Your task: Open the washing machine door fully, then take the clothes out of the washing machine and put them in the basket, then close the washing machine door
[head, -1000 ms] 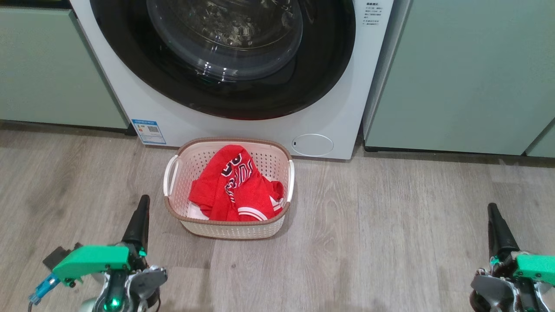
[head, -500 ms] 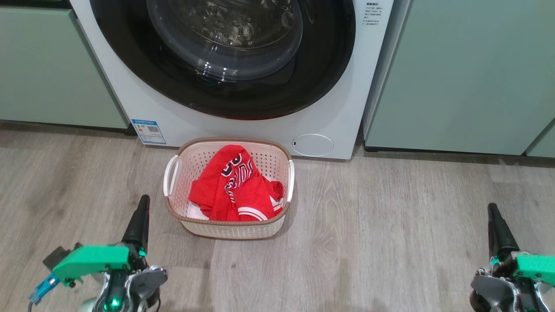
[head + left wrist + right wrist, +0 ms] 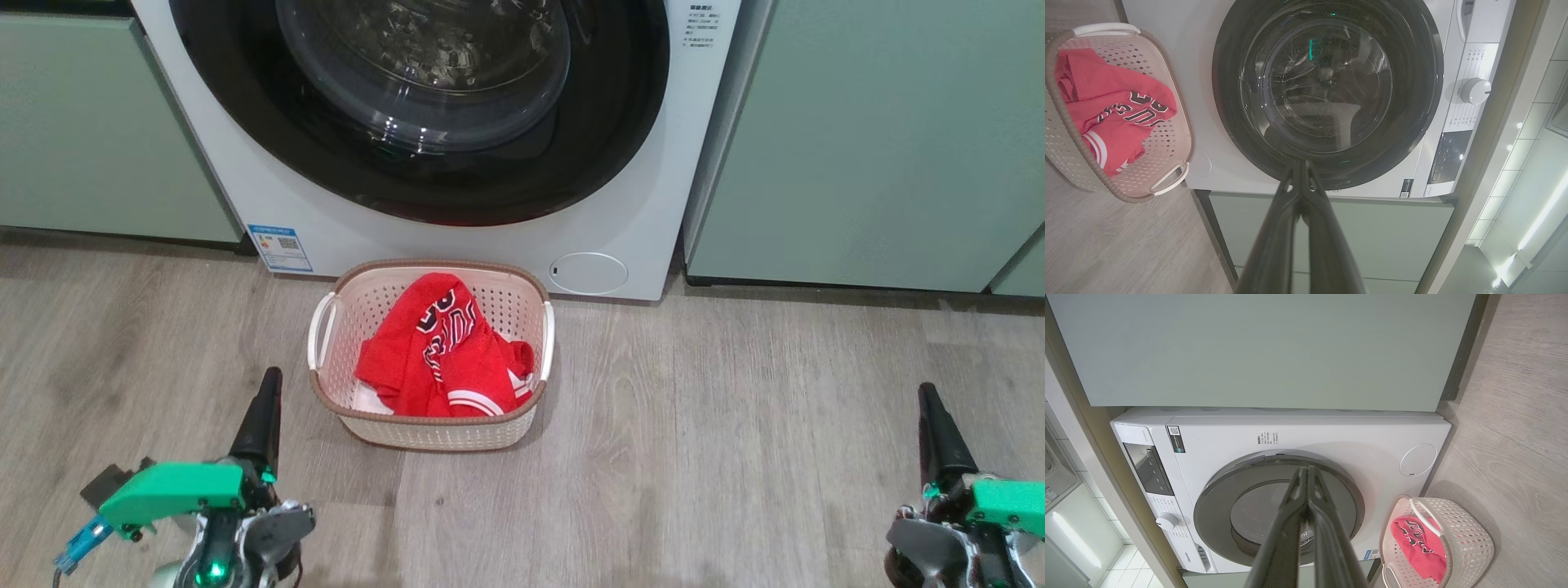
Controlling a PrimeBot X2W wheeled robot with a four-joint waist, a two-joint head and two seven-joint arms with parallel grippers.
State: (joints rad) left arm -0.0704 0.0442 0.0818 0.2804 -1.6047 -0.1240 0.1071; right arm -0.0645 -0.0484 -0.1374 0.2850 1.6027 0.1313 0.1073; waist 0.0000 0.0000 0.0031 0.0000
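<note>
The white washing machine (image 3: pixel 506 253) stands straight ahead, and its black-rimmed glass door (image 3: pixel 420 98) lies flat against the front, closed. On the floor before it sits the cream basket (image 3: pixel 433 429) with the red clothes (image 3: pixel 445 351) piled inside, dark lettering facing up. My left gripper (image 3: pixel 269 380) hangs low at the lower left, left of the basket, fingers together and holding nothing. My right gripper (image 3: pixel 925 394) hangs at the lower right, well clear of the basket, also shut and holding nothing. Both wrist views show the closed door (image 3: pixel 1327 90) (image 3: pixel 1278 510) and the basket (image 3: pixel 1167 90) (image 3: pixel 1470 539).
Pale green cabinets (image 3: pixel 865 139) flank the machine on both sides. Grey wood floor (image 3: pixel 735 457) lies between the grippers. A blue sticker (image 3: pixel 280 247) and a round flap (image 3: pixel 588 273) mark the machine's lower front.
</note>
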